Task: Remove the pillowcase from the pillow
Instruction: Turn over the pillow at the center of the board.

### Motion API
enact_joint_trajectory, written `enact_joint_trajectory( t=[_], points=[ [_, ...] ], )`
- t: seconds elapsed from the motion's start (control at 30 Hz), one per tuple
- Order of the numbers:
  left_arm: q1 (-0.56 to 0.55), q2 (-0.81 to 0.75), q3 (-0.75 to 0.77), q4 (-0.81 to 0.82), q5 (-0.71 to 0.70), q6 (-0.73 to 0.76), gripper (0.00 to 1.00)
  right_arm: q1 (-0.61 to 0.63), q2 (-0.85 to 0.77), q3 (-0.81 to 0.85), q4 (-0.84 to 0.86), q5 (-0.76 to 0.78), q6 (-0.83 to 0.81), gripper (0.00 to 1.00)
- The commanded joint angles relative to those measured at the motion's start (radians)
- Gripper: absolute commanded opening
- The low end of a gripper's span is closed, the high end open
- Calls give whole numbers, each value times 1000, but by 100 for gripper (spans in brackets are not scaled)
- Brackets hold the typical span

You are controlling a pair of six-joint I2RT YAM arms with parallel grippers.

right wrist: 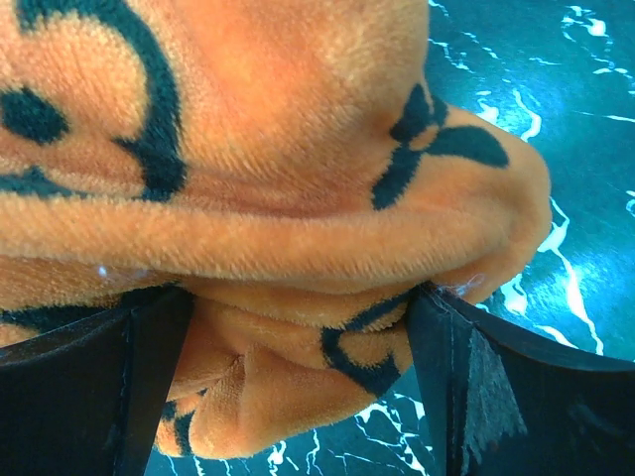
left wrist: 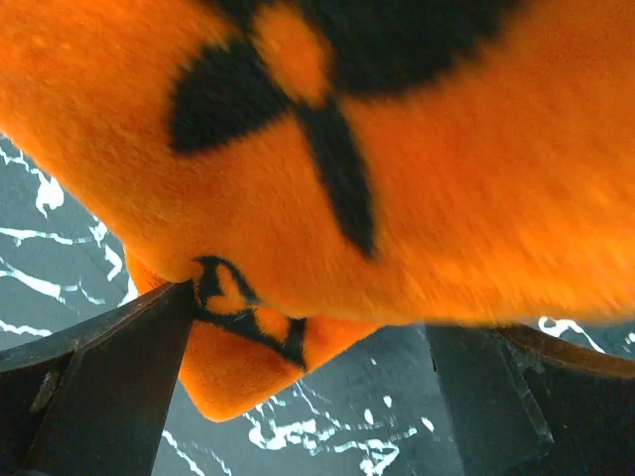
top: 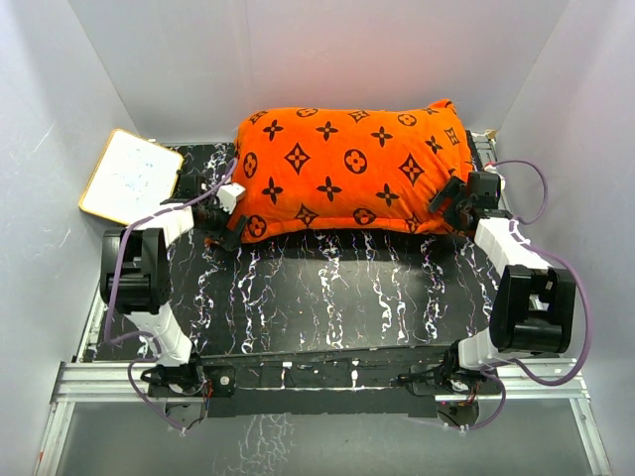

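Overhead and wrist views of the stuffed pillowcase [top: 347, 169], which lies lengthwise across the far half of the black marbled table [top: 327, 297]. Its orange plush wholly covers the pillow, of which no white shows. The left gripper [top: 226, 213] sits at the near left corner and the right gripper [top: 454, 203] at the near right corner, one arm to each end, probably so that the cover can be worked from both sides. Both stand spread wide. In the left wrist view a loose corner flap hangs between the fingers [left wrist: 109, 387], touching one at most. In the right wrist view a bulged fold fills the gap between the fingers [right wrist: 89, 397] without being pinched. Neither holds the cloth. Which end carries the opening cannot be told. A white framed board [top: 129, 177] lies at the far left, apart from the pillowcase.
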Motion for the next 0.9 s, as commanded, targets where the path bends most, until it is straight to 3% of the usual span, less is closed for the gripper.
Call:
enact_joint_trajectory(
  t=[0.0,0.03,0.1,0.13,0.2,0.27,0.37,0.53,0.67,0.87],
  points=[
    [-7,38,67,82,56,-31,97,6,22,41,138,-181,1,90],
    [-14,43,66,84,75,-20,96,6,23,32,158,-201,1,89],
    [-30,46,53,82,100,7,81,6,26,15,189,-240,7,85],
    [-35,40,40,100,95,7,66,7,28,10,199,-259,8,82],
    [-37,13,15,136,75,3,26,10,35,7,206,-286,12,75],
    [-37,-35,-1,140,24,7,0,22,38,11,205,-301,7,68],
    [-24,-148,-46,129,-32,6,0,79,36,19,190,-281,-13,58],
    [44,-318,-51,-78,-1,1,0,258,27,25,137,-173,-37,38],
    [155,-425,-40,-241,85,17,0,380,-27,-23,111,-78,-16,11],
    [177,-557,-99,-366,84,101,0,401,-236,-167,88,7,29,8]
  ],
)
